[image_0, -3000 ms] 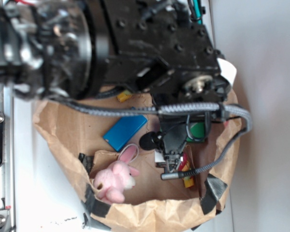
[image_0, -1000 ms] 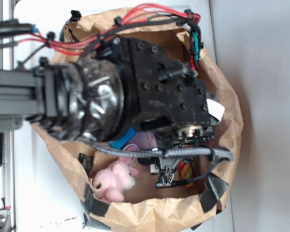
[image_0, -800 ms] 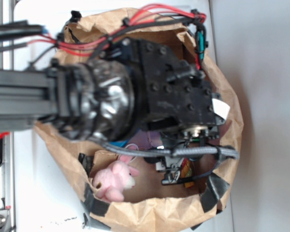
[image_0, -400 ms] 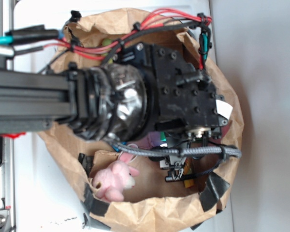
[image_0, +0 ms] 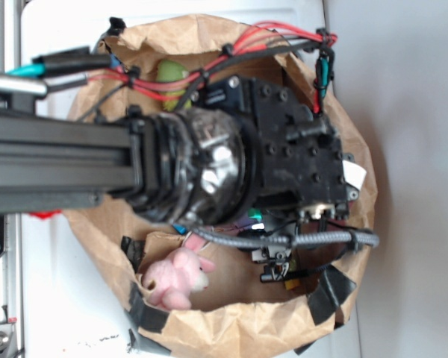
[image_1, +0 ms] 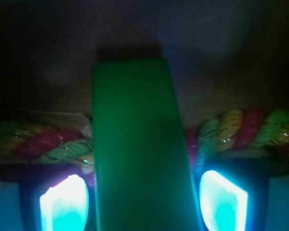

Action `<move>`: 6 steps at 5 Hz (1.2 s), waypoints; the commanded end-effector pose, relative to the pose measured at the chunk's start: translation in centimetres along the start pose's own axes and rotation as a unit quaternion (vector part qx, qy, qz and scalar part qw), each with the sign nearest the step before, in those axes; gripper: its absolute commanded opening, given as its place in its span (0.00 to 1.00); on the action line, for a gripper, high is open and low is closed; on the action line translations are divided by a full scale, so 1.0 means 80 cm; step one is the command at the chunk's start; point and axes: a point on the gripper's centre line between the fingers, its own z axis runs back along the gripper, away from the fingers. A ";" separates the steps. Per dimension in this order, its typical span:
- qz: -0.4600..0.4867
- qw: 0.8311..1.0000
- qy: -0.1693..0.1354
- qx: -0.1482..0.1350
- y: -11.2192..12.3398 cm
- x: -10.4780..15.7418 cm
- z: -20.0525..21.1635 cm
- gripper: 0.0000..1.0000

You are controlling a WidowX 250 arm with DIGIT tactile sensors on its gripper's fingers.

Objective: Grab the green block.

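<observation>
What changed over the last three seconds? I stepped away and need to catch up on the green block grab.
The arm swung in over the paper bag, now hiding the blue block. The wrist view shows the green block between the gripper pads, with gaps on both sides, so no grip yet. The pink plush bunny stayed put.

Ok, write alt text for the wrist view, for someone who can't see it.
A green block fills the centre of a dark close-up, standing between the two glowing cyan fingers at the bottom corners. A multicoloured twisted rope lies across the floor behind the block.
</observation>
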 end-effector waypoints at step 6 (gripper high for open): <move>0.012 0.999 -0.044 0.003 0.004 0.014 0.030 0.00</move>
